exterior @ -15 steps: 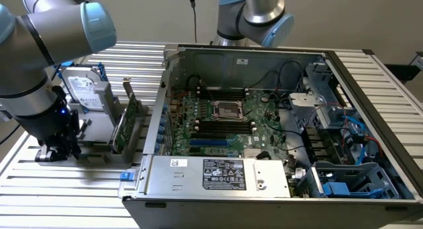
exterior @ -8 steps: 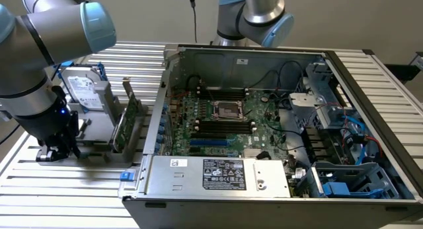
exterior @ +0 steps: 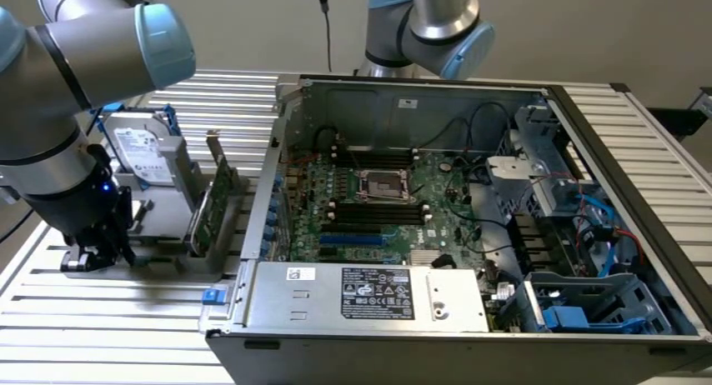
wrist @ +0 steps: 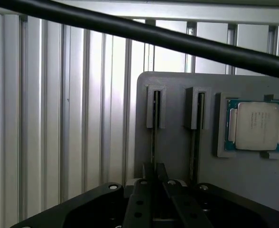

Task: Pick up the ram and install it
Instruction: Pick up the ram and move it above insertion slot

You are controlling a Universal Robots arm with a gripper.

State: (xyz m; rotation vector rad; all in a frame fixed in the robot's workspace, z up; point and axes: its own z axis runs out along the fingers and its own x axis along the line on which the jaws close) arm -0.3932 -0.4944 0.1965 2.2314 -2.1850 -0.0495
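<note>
In the wrist view the ram [wrist: 153, 140] stands on edge in one slot of a grey holder [wrist: 177, 156], showing as a thin dark line. My gripper [wrist: 154, 176] is down over that slot, its two black fingers [wrist: 145, 190] drawn in close on either side of the stick's top edge. In the exterior view my gripper [exterior: 95, 253] hangs low over the holder at the exterior view's left, beside the open computer case [exterior: 445, 218]. The motherboard's black memory slots [exterior: 384, 208] lie inside the case near the CPU socket [exterior: 386, 185].
A second thin stick [wrist: 196, 137] stands in the neighbouring slot, and a CPU [wrist: 255, 124] lies on the same holder. A green expansion card [exterior: 212, 203] and a hard drive [exterior: 145, 152] stand upright between my arm and the case. Another arm [exterior: 428, 27] stands behind the case.
</note>
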